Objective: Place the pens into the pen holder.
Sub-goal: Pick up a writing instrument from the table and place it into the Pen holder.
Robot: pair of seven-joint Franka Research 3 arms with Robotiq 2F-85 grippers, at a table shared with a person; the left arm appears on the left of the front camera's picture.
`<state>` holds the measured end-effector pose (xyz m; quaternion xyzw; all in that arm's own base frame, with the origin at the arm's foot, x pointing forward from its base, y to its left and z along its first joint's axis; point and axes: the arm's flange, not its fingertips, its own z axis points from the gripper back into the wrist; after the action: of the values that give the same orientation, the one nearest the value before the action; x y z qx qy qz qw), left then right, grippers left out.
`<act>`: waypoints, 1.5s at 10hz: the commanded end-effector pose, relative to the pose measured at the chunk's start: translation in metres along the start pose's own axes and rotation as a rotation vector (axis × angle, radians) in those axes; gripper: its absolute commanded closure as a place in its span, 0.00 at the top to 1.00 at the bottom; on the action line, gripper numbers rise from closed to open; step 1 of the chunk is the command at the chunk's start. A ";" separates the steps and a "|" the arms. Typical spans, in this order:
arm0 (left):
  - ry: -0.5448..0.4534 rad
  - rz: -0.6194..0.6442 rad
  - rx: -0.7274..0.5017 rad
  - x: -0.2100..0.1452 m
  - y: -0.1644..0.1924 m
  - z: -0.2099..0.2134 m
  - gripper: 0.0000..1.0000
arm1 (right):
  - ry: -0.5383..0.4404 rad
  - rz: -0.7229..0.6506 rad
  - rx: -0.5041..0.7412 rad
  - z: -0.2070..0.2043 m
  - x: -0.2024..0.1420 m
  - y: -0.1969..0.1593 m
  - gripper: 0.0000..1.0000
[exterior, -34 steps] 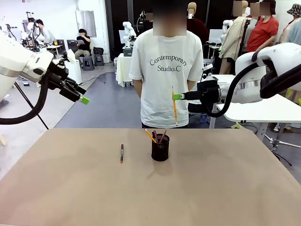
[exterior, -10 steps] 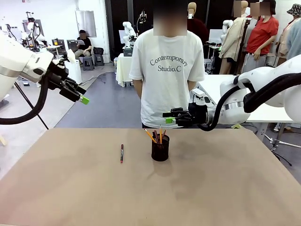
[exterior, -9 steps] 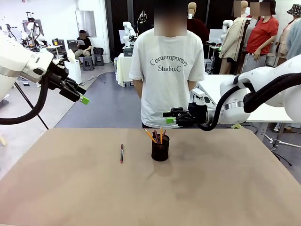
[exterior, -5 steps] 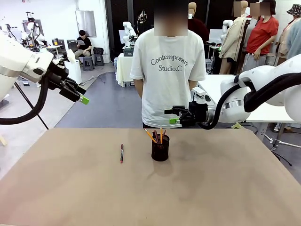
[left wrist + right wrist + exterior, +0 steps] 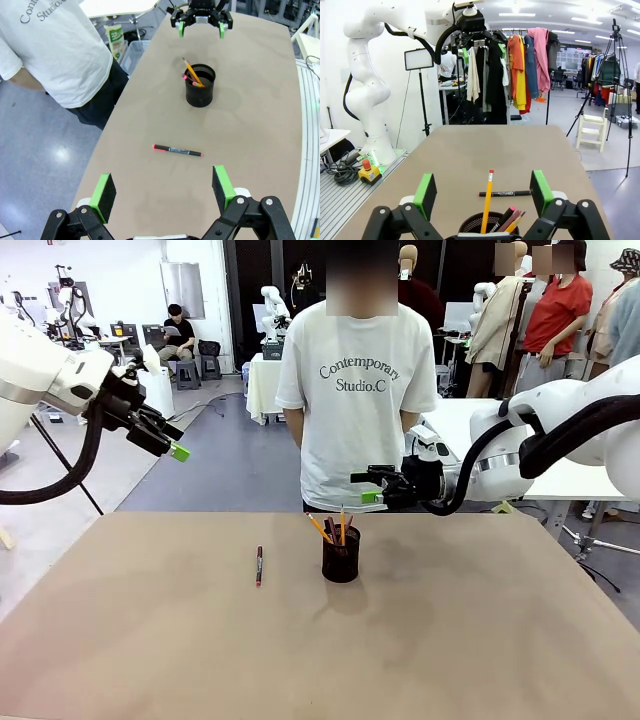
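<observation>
While the right jaws hang released above the pen holder [image 5: 341, 558], pencils [image 5: 341, 524] stand inside it; one dark pen [image 5: 259, 566] lies left on the bench [image 5: 470, 640]; left jaws gape, raised.

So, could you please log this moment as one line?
right end effector: open, over pen holder | yellow pencil: in holder | left end effector: open, raised | red-black pen: on table

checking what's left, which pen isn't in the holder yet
The red-tipped black pen lying flat on the table, left of the pen holder; the other pens stand inside it.
</observation>
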<state>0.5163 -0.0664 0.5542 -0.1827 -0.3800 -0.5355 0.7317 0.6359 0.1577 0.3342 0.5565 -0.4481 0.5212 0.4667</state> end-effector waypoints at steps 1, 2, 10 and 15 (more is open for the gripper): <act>0.008 0.001 0.005 0.001 0.000 0.002 1.00 | 0.000 0.003 0.001 0.000 0.001 0.000 1.00; 0.008 0.001 0.005 0.001 0.000 0.002 1.00 | 0.000 0.003 0.001 0.000 0.001 0.000 1.00; 0.008 0.001 0.005 0.001 0.000 0.002 1.00 | 0.401 -0.110 -0.107 0.056 0.114 0.036 1.00; 0.008 0.001 0.005 0.001 0.000 0.002 1.00 | 0.641 -0.042 -0.507 0.109 0.180 0.036 1.00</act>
<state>0.5164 -0.0663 0.5542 -0.1827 -0.3800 -0.5354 0.7318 0.6362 0.0404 0.5132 0.2572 -0.3988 0.5522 0.6855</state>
